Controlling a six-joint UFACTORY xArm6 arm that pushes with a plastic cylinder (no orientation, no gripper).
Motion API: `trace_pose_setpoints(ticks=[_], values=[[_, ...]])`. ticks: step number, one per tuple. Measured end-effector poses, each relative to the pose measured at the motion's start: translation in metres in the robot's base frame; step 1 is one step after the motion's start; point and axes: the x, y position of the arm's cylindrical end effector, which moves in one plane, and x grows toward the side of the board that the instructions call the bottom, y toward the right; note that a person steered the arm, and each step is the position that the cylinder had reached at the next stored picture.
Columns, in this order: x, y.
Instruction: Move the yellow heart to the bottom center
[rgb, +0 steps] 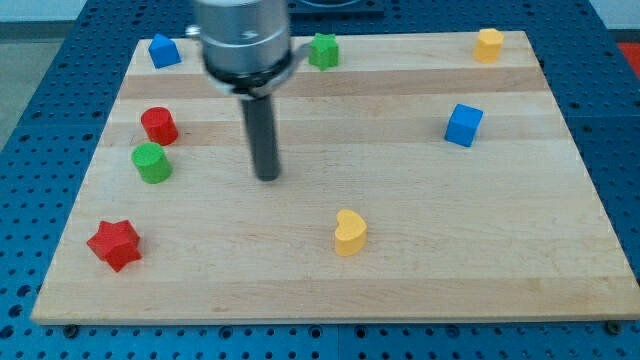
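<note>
Right now my tip (267, 177) stands on the wooden tabletop (420, 280) left of centre, touching no block. I carry no hand, only this dark rod, so nothing spreads or pinches. The yellow heart (349, 233) lies below and to the view's right of my tip, apart from it, near the bottom middle. At the view's left sit the red cylinder (159, 126), the green cylinder (152, 162) and the red star (113, 244). Along the top are a blue block (164, 50), a green star (323, 50) and a yellow block (488, 45). The blue cube (463, 125) rests at the right.
</note>
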Motion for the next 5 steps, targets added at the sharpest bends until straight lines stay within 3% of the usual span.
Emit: trace_pose_setpoints(ticks=[1,3,4,5], values=[[0.022,-0.034],[0.021,-0.128],[-0.005,-0.17],[-0.032,-0.165]])
